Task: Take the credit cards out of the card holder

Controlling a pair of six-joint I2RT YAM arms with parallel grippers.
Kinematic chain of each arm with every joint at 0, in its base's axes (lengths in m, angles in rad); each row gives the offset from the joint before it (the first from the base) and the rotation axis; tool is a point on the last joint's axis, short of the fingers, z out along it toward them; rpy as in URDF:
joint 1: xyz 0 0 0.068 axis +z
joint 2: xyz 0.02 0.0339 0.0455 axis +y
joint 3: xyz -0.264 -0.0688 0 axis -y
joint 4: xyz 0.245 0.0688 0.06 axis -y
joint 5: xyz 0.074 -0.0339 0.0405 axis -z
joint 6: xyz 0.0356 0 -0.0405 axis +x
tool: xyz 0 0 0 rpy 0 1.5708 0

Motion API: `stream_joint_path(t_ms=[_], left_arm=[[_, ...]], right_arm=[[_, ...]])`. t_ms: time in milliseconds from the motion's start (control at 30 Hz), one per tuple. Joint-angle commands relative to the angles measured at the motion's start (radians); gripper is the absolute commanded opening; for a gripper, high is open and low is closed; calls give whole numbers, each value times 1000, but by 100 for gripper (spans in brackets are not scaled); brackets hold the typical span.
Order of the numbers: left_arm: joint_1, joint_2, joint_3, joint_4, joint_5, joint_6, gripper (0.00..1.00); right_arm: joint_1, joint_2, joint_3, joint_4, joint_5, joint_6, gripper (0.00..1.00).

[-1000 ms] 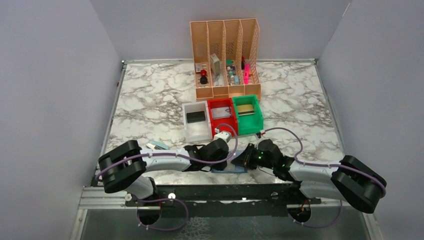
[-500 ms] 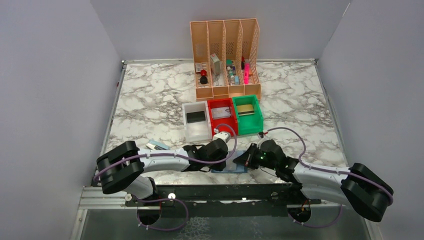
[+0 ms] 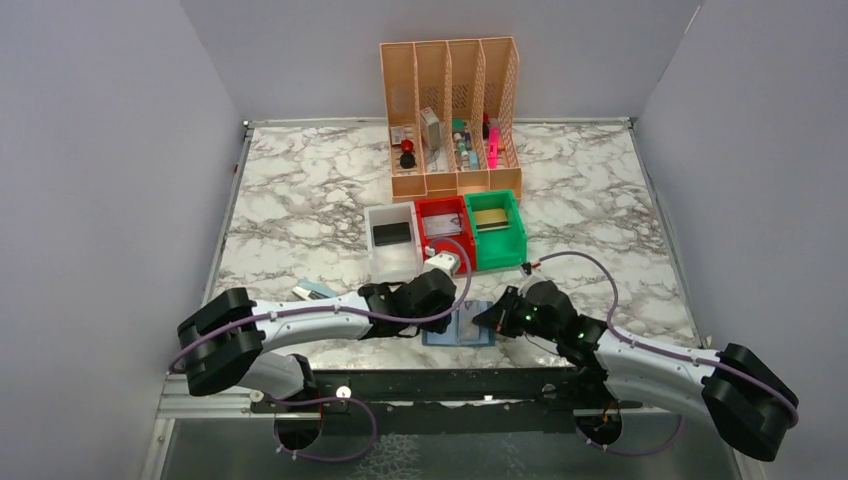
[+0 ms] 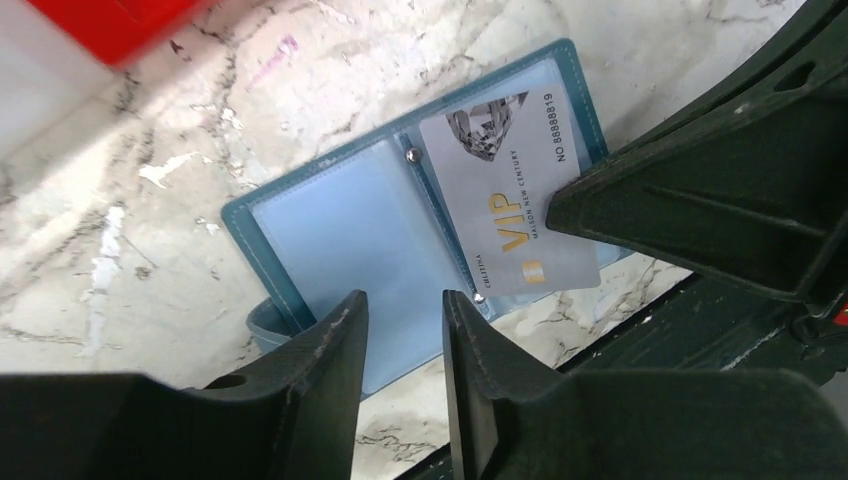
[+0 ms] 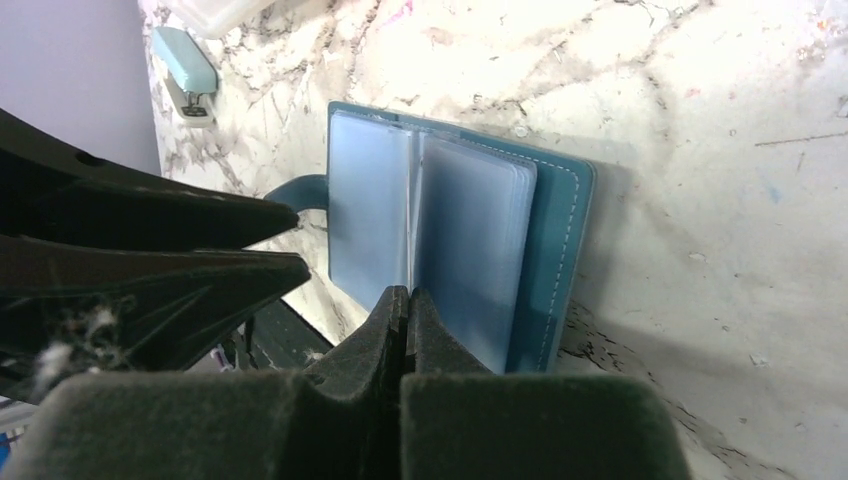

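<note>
Shows the right gripper (image 5: 405, 318) shut tight, tips set against the right long edge of the silvery-grey card (image 4: 505, 195); cannot decide from either wrist view between a true pinch on that edge and mere contact. Shows the left gripper (image 4: 400, 365) part open with a narrow gap, holding nothing, hanging just above the left half of the card holder (image 4: 330, 225). Places the card holder flat and open on the marble table (image 3: 300, 200), close to the near edge, between the two grippers, spine running near to far, snap tab (image 4: 265, 325) poking out at the left. Places the silvery-grey card face up on the right half, just beside the spine, long axis roughly parallel to it though slightly skewed, near end close to the holder's near rim, still above the holder. Marks the deciding relation: card immediately left of the right fingertips, much closer to the right arm than to the left, long axis pointing near to far. Suggests, as a judgement only, a withdrawal along that axis toward the near edge by the right arm, with the left gripper well placed to pin the empty left half.
</note>
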Motion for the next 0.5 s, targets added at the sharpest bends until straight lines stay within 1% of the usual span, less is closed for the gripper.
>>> stream_joint_path(t_ms=[0, 67, 133, 267, 367, 467], left_arm=[[36, -56, 52, -83, -69, 59, 39], [67, -87, 61, -106, -61, 81, 46], [108, -130, 66, -130, -49, 103, 56], [216, -228, 61, -181, -28, 145, 72], [263, -292, 62, -258, -89, 164, 84], [276, -365, 51, -308, -162, 154, 90]], right_arm=[[0, -31, 17, -8, 24, -58, 1], [0, -45, 14, -7, 24, -72, 1], [0, -61, 13, -8, 24, -86, 1], [0, -101, 8, -5, 22, -121, 1], [0, -143, 3, 5, 18, -156, 1], [0, -188, 2, 10, 22, -198, 1]])
